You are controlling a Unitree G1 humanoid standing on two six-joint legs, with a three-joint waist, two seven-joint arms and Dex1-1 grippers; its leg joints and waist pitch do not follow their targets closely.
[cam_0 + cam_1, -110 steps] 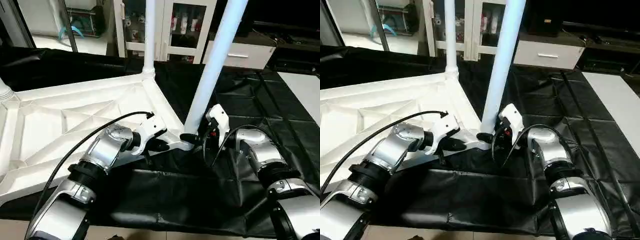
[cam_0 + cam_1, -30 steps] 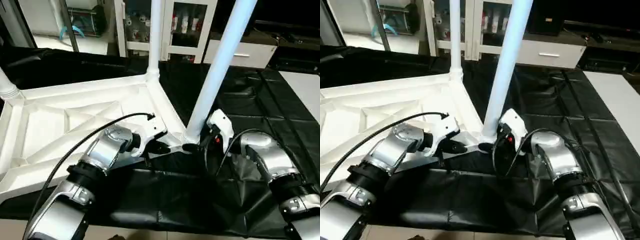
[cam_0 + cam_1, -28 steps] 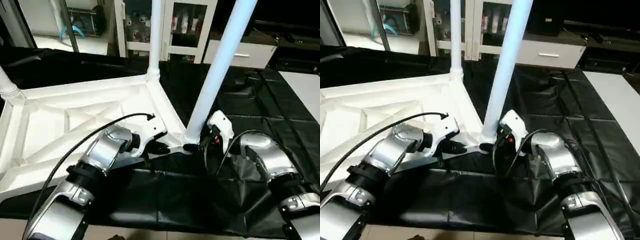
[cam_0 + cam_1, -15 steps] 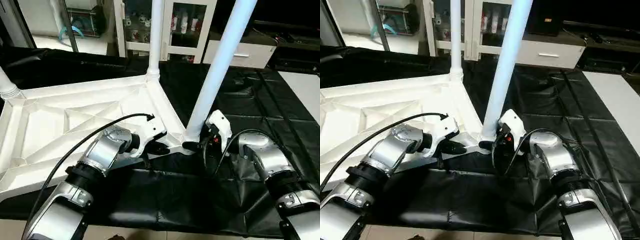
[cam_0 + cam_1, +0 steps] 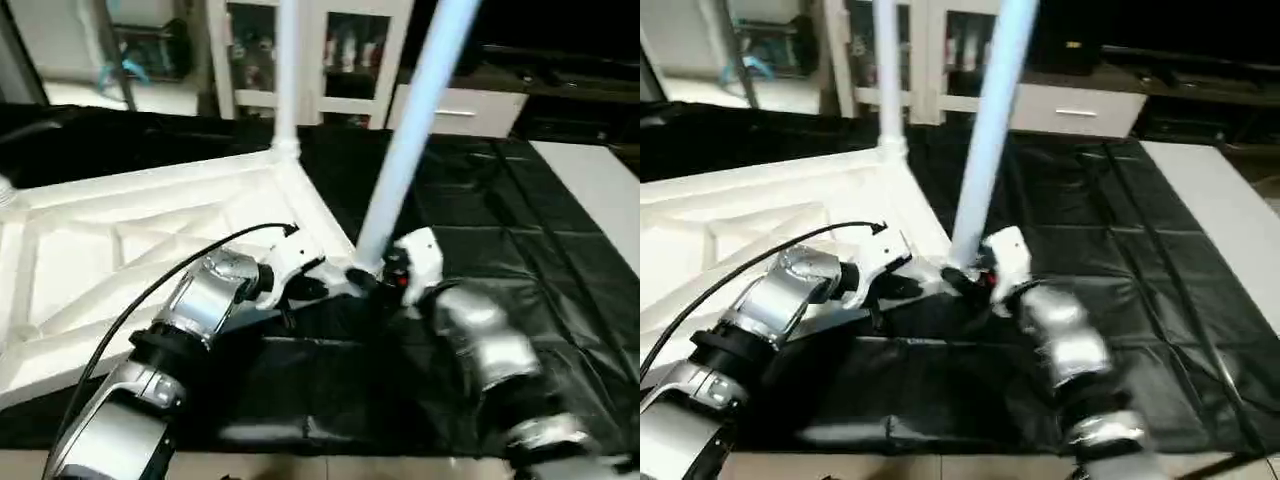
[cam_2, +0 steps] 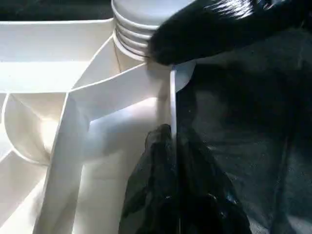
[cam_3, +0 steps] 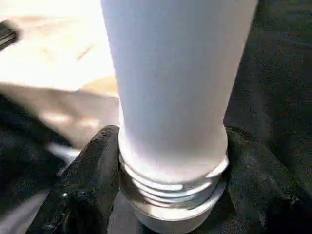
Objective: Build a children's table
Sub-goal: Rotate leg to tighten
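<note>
Head stereo above; wrist cameras close

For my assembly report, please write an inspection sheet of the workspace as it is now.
Surface: black cover, creased, over the work table.
Job's things: white table top lies ribbed side up; near leg stands at its near corner socket, threads showing at its base; far leg stands at the far corner.
Clutter: nothing seen.
Grippers: left gripper shut on the table top's rim; right gripper around the near leg's base.
Cables: black cable arches over the left forearm.
Surroundings: white cabinets behind.
</note>
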